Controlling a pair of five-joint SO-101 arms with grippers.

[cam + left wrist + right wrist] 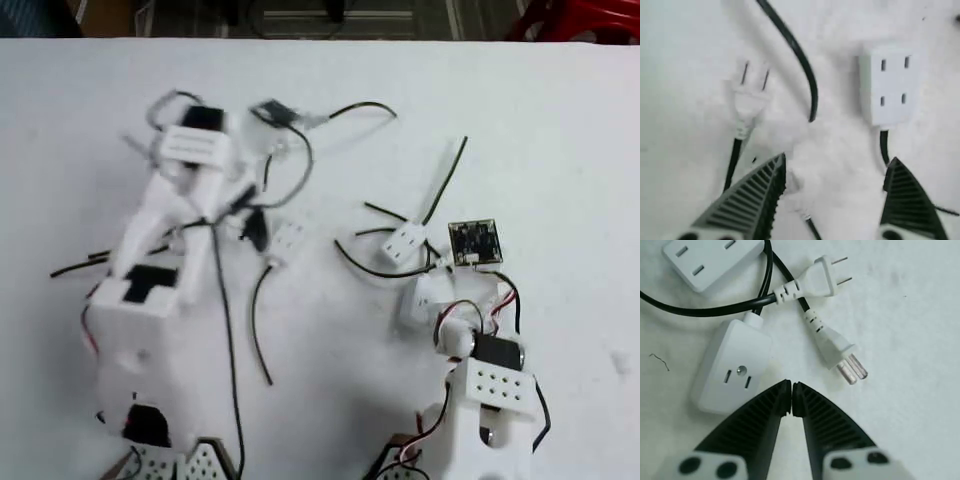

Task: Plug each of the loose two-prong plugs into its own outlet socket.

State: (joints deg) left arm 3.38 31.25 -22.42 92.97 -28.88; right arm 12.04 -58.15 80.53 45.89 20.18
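On the near right of the table, the right gripper (791, 390) hangs with its fingers pressed together, holding nothing, just above a white outlet (732, 365). A thick-pronged plug (837, 347) and a slim plug (817, 282) lie loose beside it. Farther off on the left, the left gripper (837, 162) is spread wide and empty, probably ready to take the far plug (751, 100), which lies unplugged near a double outlet (887, 87).

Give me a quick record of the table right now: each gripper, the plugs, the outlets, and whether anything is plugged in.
Left gripper: open, empty
Left wrist view: white plug and double outlet, lying apart
Right gripper: shut, empty
Right wrist view: single outlet, thin-pronged plug, thick-pronged plug, all loose
Plugged in: none seen
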